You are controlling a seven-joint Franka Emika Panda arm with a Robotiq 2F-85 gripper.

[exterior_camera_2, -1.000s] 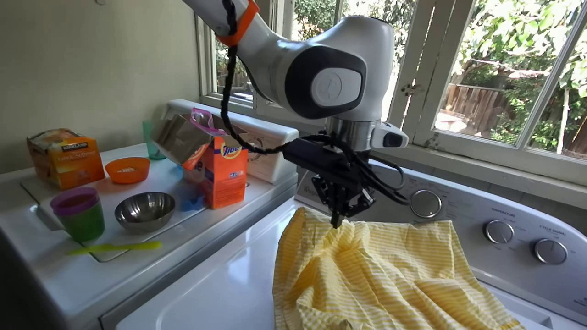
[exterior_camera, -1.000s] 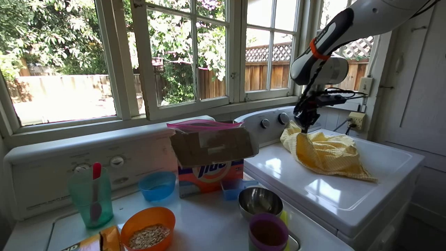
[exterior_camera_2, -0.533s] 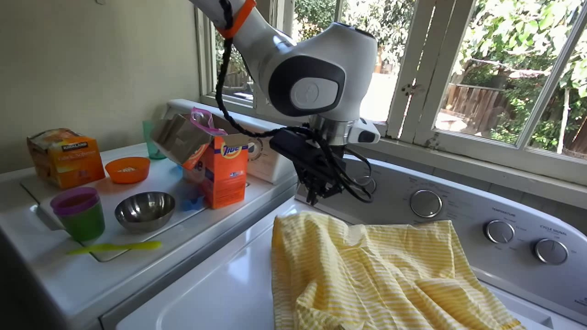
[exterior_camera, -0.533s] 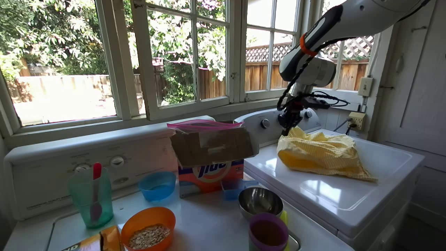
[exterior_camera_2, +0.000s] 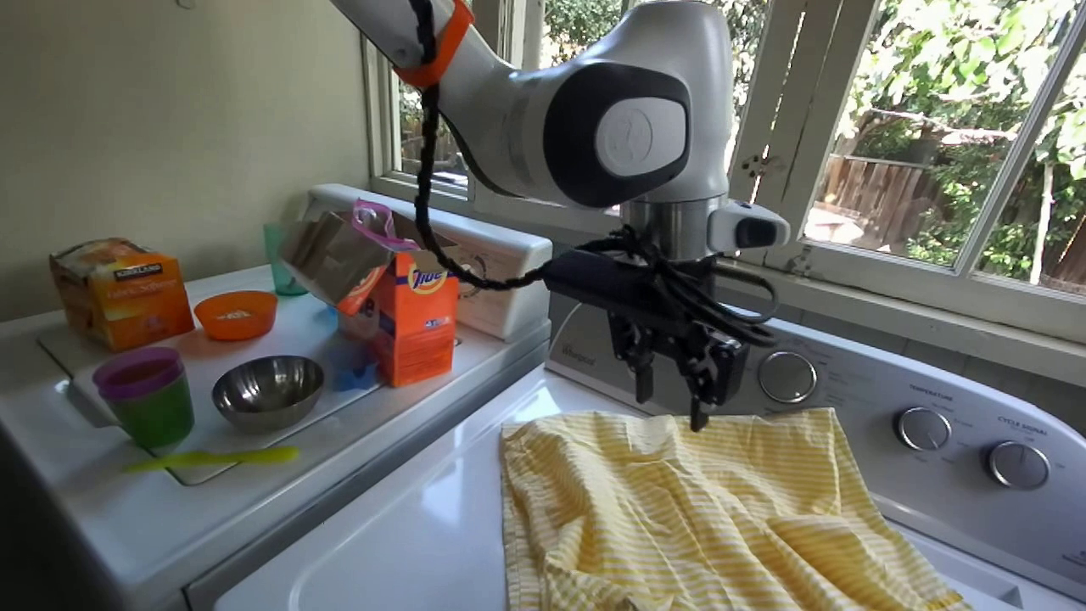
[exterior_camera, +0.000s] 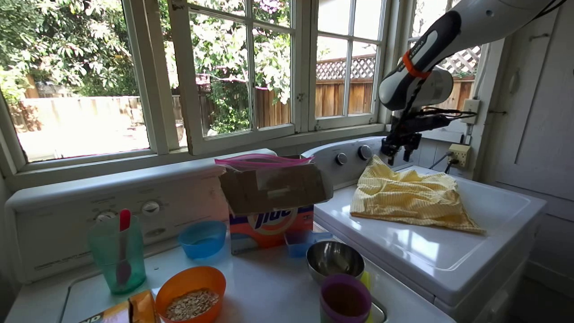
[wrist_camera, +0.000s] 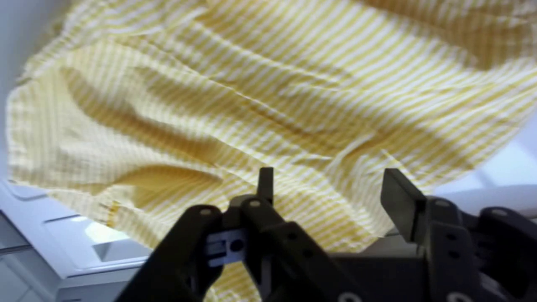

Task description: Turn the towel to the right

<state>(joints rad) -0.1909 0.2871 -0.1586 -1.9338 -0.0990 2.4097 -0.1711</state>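
Observation:
The towel [exterior_camera_2: 679, 501], yellow and white striped, lies spread and wrinkled on the white machine top; in both exterior views it reaches back close to the control panel. Its cloth [wrist_camera: 293, 113] fills most of the wrist view, with soft folds running across it. My gripper [exterior_camera_2: 671, 413] points down over the towel's back edge, its jaws wide apart with nothing between them. In an exterior view the gripper [exterior_camera: 398, 160] appears just above the cloth. Both dark fingertips show in the wrist view, one finger pad [wrist_camera: 400, 201] at the right, with cloth below and beyond them.
Behind the towel rises the machine's grey control panel [exterior_camera_2: 789, 378] with knobs. A neighbouring machine carries a Tide box [exterior_camera_2: 420, 318], a metal bowl [exterior_camera_2: 268, 392], stacked cups [exterior_camera_2: 146, 399], an orange bowl [exterior_camera_2: 236, 316] and a yellow-green utensil [exterior_camera_2: 212, 457]. Windows stand behind both machines.
The jaws were together at the towel's raised fold; they have parted. The arm swung over toward the neighbouring machine, then back. The towel's fold on that side has dropped flatter and spread outward.

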